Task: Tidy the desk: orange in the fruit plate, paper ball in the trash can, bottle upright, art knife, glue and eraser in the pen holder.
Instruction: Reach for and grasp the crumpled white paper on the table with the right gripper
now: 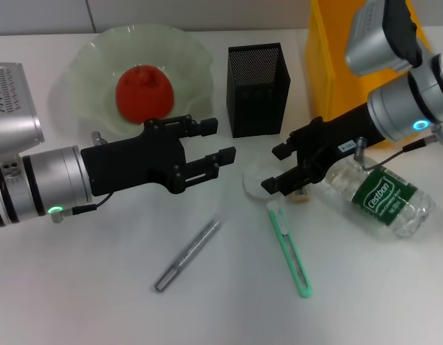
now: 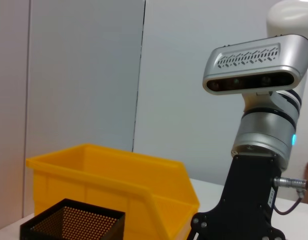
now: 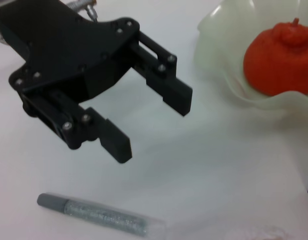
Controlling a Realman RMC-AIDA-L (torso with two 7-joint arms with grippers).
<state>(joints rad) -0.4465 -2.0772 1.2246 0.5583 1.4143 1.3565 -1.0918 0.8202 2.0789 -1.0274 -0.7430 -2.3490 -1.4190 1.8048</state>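
Now one orange [image 1: 143, 93] in fruit plate [image 1: 85, 61]; one glue [image 1: 187, 255], one art knife [image 1: 290, 249] on desk [image 1: 85, 287].

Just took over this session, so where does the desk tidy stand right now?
Done: the orange sits in the fruit plate. In hand: the right gripper, open, is at the cap end of the lying bottle; the left gripper hovers open and empty. Left: glue and art knife lie on the desk; nothing shows in the pen holder.
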